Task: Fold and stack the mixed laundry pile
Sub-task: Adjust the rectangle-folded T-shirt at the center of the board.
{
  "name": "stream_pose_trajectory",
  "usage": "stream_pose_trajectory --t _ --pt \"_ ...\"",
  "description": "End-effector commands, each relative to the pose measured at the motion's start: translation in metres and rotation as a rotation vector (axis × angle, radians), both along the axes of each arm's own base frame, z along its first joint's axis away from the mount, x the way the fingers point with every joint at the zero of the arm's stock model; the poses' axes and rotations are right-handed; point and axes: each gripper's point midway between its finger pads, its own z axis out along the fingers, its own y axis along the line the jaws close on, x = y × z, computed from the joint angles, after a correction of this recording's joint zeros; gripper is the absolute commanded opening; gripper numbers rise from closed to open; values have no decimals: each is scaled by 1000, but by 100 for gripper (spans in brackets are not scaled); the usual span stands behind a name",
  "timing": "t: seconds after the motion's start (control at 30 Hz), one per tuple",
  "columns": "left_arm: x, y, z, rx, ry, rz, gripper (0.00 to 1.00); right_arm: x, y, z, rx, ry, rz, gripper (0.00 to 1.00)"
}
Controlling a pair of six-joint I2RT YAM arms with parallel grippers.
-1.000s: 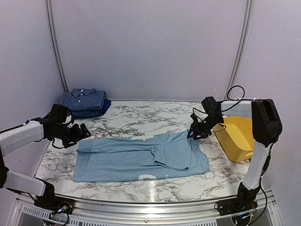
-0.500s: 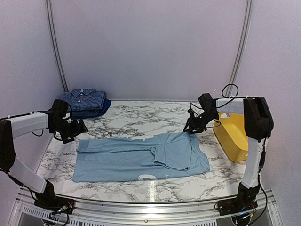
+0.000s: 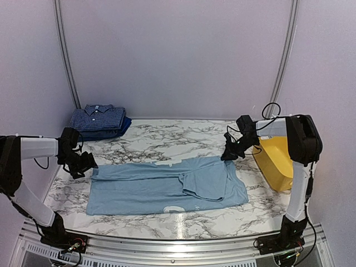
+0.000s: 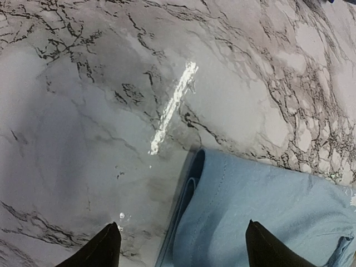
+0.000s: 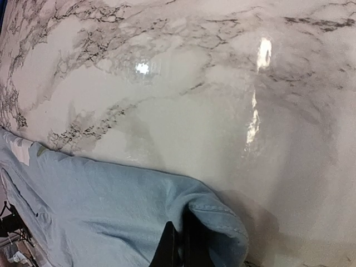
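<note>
Flat on the marble table (image 3: 167, 136) in top view, light-blue T-shirt (image 3: 167, 186); in wrist views, left gripper (image 4: 183, 235) spread wide over its left corner, right gripper (image 5: 179, 245) pinched shut on its hem.

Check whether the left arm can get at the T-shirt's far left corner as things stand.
Probably yes. The left gripper hangs open directly over that corner of the light-blue T-shirt, one fingertip each side of the hem. Only bare marble table lies around it, with nothing in between.
</note>
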Motion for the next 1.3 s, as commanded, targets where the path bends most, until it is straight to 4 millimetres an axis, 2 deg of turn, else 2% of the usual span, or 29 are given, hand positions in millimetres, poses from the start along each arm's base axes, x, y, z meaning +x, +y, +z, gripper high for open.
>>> stream_pose_trajectory --t 0.0,0.13,0.27,0.33,0.37,0.4,0.43,0.57,0.67,0.7,0.77,0.8,0.83,0.9,0.97,1.07,1.17,1.27 --pt "11 -1 -2 -27 -35 -28 76 9 -2 10 17 -47 -12 0" --pt "28 -15 -5 -97 -73 -81 60 11 -1 10 20 -53 -11 0" --pt "39 -20 -11 -118 -70 -112 41 15 0 9 21 -63 -8 0" --pt "41 -17 -15 -104 -61 -106 27 17 -1 7 21 -63 -5 0" --pt "43 -14 -16 -95 -59 -98 12 19 -3 7 15 -65 -7 0" --pt "44 -6 -18 -87 -58 -76 2 22 -6 6 12 -68 -12 0" --pt "47 4 -18 -76 -60 -47 0 25 -11 6 5 -73 -24 0" --pt "61 30 -14 -48 -91 18 0 43 -33 8 -3 -93 -77 0" --pt "73 30 -9 -70 -117 -1 0 52 -34 9 13 -99 -62 0" --pt "77 24 -6 -97 -126 -24 6 54 -29 13 37 -92 -49 3" --pt "81 17 5 -130 -151 -66 46 56 -20 26 65 -104 -20 24" --pt "81 16 13 -126 -171 -81 59 56 -16 36 70 -122 -7 34" --pt "80 17 21 -111 -186 -91 64 55 -11 47 74 -141 7 39" --pt "74 21 37 -77 -205 -92 67 47 -3 67 66 -167 35 45" --pt "63 19 48 -85 -201 -79 66 34 10 84 67 -192 75 46" --pt "39 19 53 -103 -176 -14 63 5 45 103 75 -228 185 45" --pt "17 22 52 -109 -167 59 63 -24 80 111 59 -237 296 44" --pt "1 16 46 -154 -142 98 64 -47 109 106 23 -223 380 44"
